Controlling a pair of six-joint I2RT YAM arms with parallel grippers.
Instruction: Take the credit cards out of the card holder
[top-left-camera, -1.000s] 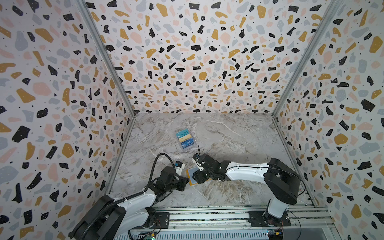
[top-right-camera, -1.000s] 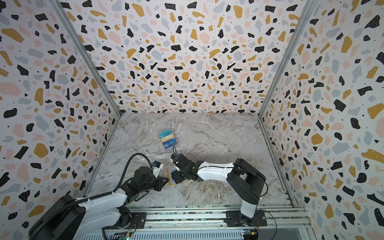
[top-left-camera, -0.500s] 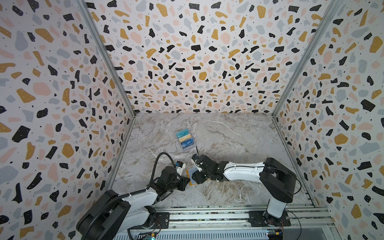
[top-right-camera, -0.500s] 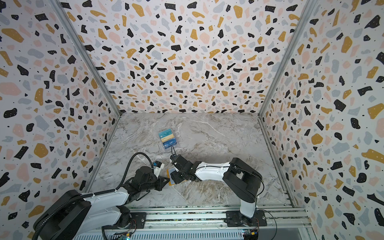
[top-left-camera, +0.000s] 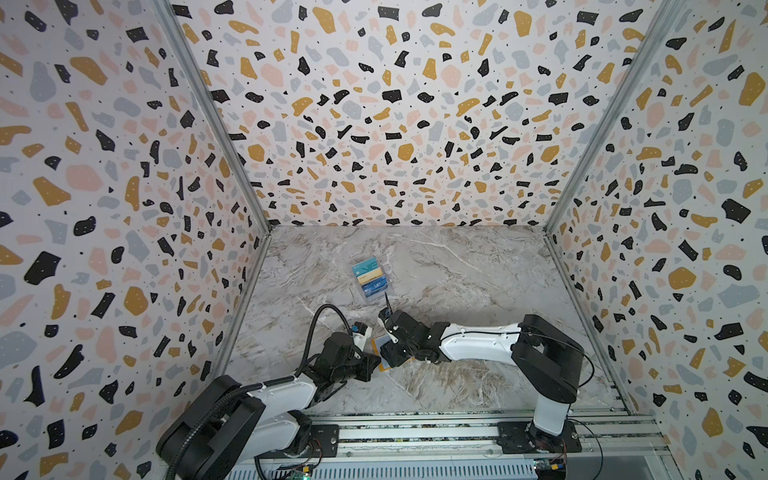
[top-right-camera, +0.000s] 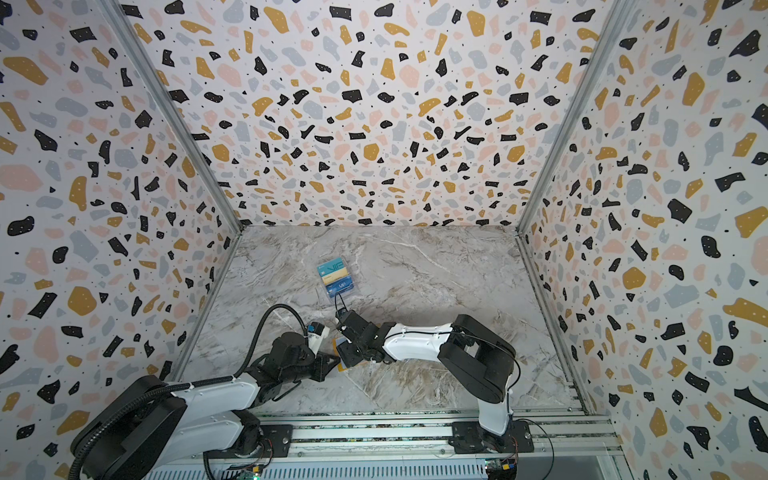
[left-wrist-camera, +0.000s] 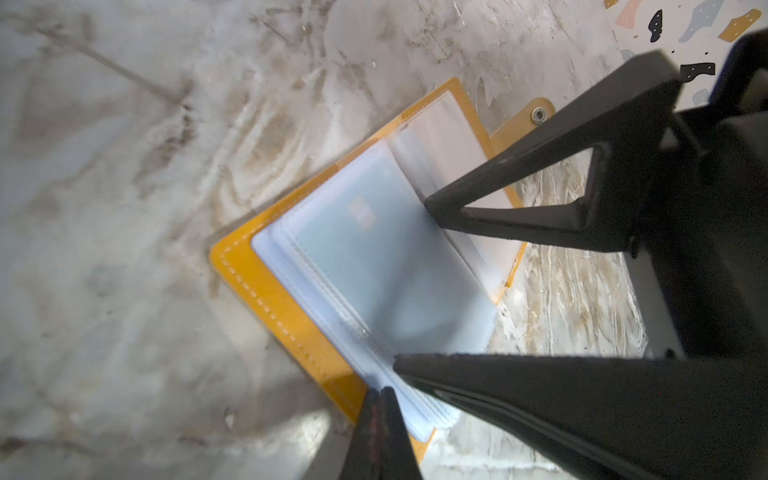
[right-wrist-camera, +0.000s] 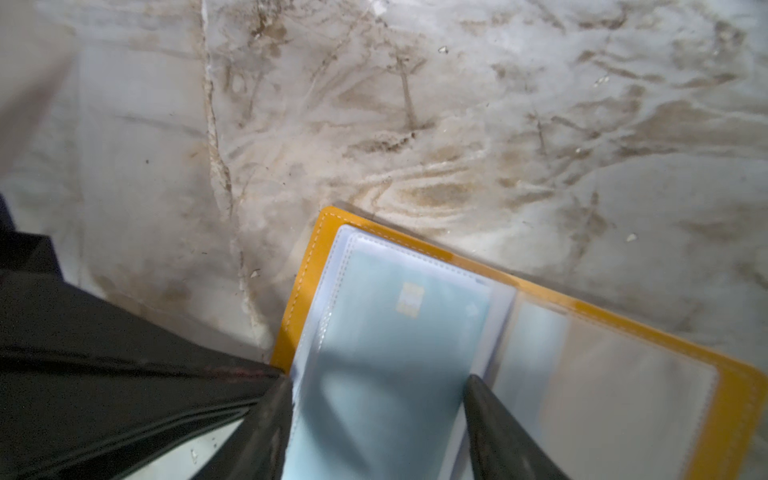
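Still, little changed: left end effector (left-wrist-camera: 379, 392) stays shut at the card holder (left-wrist-camera: 266, 291) edge, right end effector (right-wrist-camera: 379, 379) open astride the teal card (right-wrist-camera: 395, 340); cards in the box (top-left-camera: 371, 278) read "VIP".

Robot lab cell, folks: terrazzo-print walls (top-left-camera: 374, 104) box in a marble-look tabletop (top-left-camera: 457, 266) on 3 sides, alu rail (top-left-camera: 415, 432) along the front edge w/ arms (top-left-camera: 478, 337) bolted on, loose cable (top-left-camera: 328, 306), bare circuit board (top-left-camera: 549, 465).

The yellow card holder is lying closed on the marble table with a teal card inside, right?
Not closed. The right wrist view shows the card holder lying open on the marble table, with a teal card inside.
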